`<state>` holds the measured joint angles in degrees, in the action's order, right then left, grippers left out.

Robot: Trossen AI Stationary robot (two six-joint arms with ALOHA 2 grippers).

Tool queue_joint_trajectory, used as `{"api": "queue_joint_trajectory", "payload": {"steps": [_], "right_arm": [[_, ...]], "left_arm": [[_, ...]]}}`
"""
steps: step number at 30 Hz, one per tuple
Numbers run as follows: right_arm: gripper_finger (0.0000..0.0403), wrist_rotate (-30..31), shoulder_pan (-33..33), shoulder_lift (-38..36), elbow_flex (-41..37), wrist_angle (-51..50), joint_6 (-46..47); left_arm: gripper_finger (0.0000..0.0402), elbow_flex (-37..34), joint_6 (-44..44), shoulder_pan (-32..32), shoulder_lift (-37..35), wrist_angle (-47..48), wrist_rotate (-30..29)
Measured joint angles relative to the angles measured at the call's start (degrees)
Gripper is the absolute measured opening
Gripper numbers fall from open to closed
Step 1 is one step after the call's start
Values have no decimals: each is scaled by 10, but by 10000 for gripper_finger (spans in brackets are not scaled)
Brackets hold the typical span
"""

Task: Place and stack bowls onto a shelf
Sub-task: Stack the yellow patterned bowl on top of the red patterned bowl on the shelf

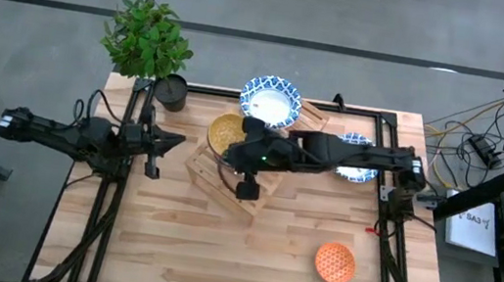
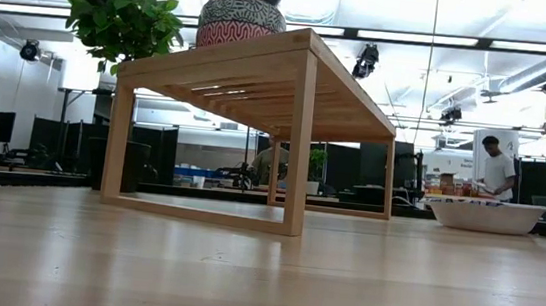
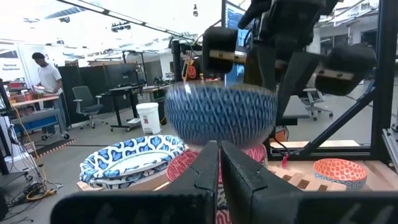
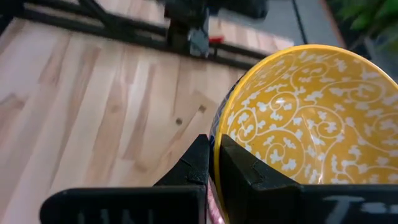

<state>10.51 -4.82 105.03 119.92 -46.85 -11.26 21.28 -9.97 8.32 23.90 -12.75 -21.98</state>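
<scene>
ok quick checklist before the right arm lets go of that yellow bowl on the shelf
1. Right gripper pinches the rim of the mustard-yellow bowl: ok, a finger on each side.
2. Bowl sits over the pink-red bowl on the shelf: ok, it is above it in the left wrist view.
3. Bowl fully seated in the one below: cannot tell, the contact is hidden.
4. Bowl level: ok, its rim looks level in the left wrist view.
5. Left gripper out of the way: ok, parked left of the shelf, shut.
6. Blue-rimmed bowl on the shelf clear of the stack: ok, it sits beside it.
</scene>
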Motion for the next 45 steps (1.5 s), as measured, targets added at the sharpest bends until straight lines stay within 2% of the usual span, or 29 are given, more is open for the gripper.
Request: {"api": "queue_joint_trajectory", "payload": {"steps": [5,12,35,45], "right_arm": [[13,0,0,21,29,-46,28],[13,16,0,19,27,-47,45],[15,15,3,17,26,-52,49],[92,18,3,16,26,-51,68]], "left_arm": [[0,0,0,0,0,0,0],[0,0,0,0,0,0,0],[0,0,0,0,0,1,1],[0,0,0,0,0,0,1]]}}
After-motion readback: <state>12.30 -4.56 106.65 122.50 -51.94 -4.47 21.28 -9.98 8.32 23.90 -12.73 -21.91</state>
